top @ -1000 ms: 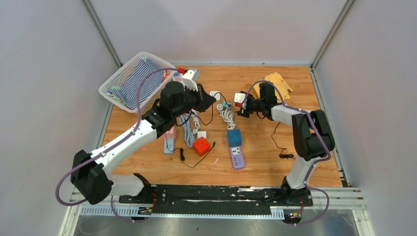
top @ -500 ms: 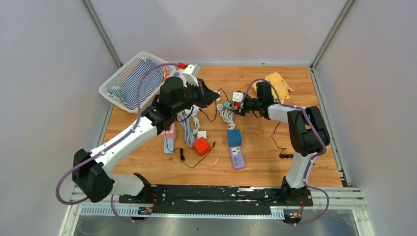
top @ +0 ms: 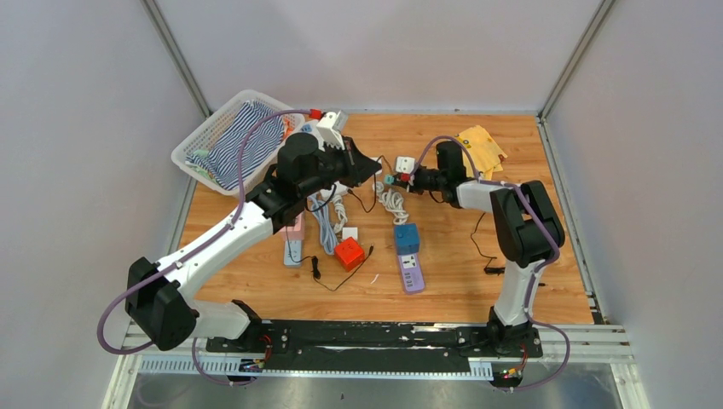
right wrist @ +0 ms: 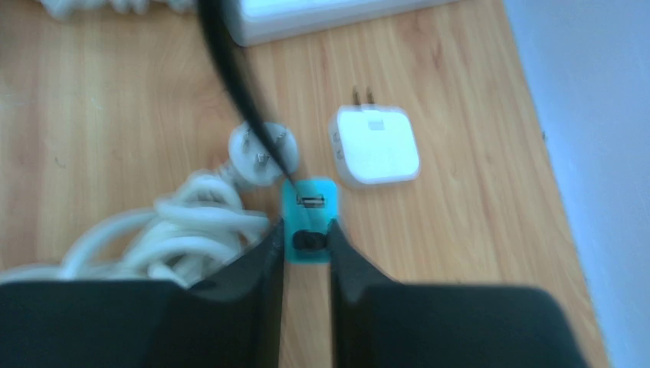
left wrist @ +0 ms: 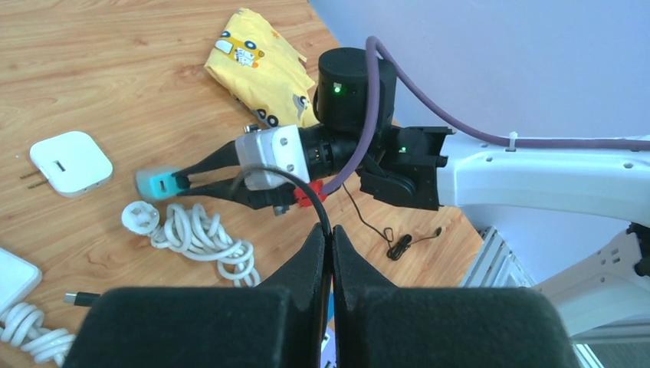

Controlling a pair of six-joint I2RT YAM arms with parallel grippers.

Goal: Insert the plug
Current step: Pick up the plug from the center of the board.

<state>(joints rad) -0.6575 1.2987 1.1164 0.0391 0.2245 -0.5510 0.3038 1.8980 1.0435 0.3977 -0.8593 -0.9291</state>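
Reaching from the near-left corner of the worktop (top: 256,281) toward its far edge, my left arm is stretched out long, with the left gripper (left wrist: 331,234) pointing at the right arm. Its jaws are pressed together with a thin black cable (left wrist: 305,186) pinched between them. The cable arcs up out of the fingertips toward the right wrist.

My right arm is folded back from the near-right corner, elbow up near the right edge, forearm low and pointing left. The two grippers face each other near the far middle of the worktop, tips near but apart.

The right gripper (right wrist: 306,234) is narrow and clamped on a small teal adapter (right wrist: 320,218), one finger on each side. The adapter's USB port (right wrist: 310,202) faces up. In the right wrist view the black cable comes in blurred and ends at the adapter's far edge, just past the port. I cannot tell if the plug touches it or is in.

A round white plug (right wrist: 255,146) lies just beside the adapter with its coiled white cord (left wrist: 201,236). A flat white charger (right wrist: 375,146) with two prongs lies near.

There is one container, a white basket (top: 189,146) at the far-left corner, with a striped cloth (top: 247,136) bundled in it. A yellow cloth (top: 482,145) lies at the far-right corner. Mid-worktop there is a purple power strip (top: 413,274) with a blue cube (top: 407,236) on its far end, and a red cube (top: 348,253) to its left.
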